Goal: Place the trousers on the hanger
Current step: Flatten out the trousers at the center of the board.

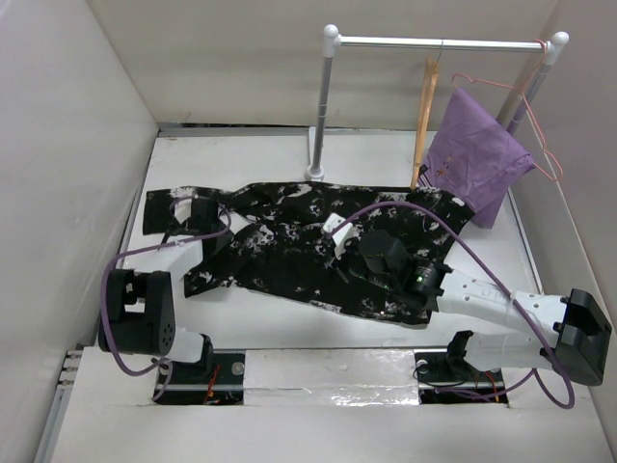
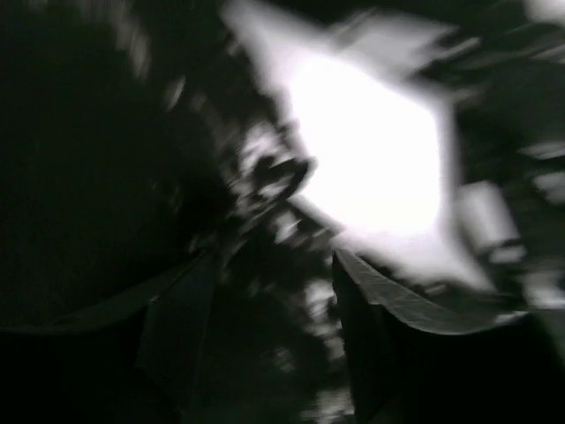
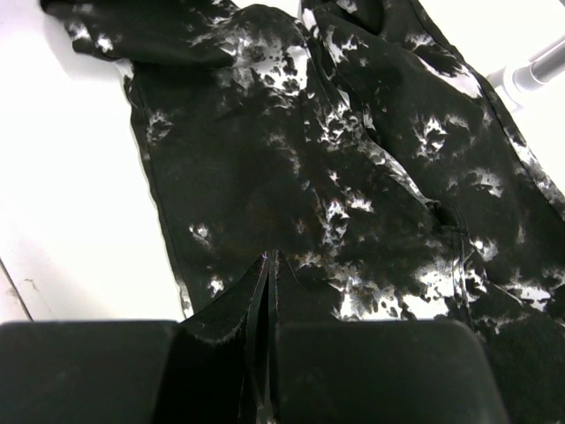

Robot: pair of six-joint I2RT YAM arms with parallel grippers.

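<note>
Far left: left gripper [image 1: 204, 214] down on the leg end of the trousers [image 1: 289, 246]. Wrist view blurred, fingers [image 2: 380, 336] spread apart, cannot tell if any cloth is caught. Centre: trousers lying spread across white table [image 1: 241, 154], left to right. Right of centre: right gripper [image 1: 334, 231] over the cloth, claw pressed together, tips well above the fabric. Upper right: wooden hanger [image 1: 424, 106] hanging on rail [image 1: 434, 42], just left of purple cloth [image 1: 477, 159].

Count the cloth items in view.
2. The trousers lie spread across the table; a purple cloth hangs from the rail at far right. Others may hide beneath.
</note>
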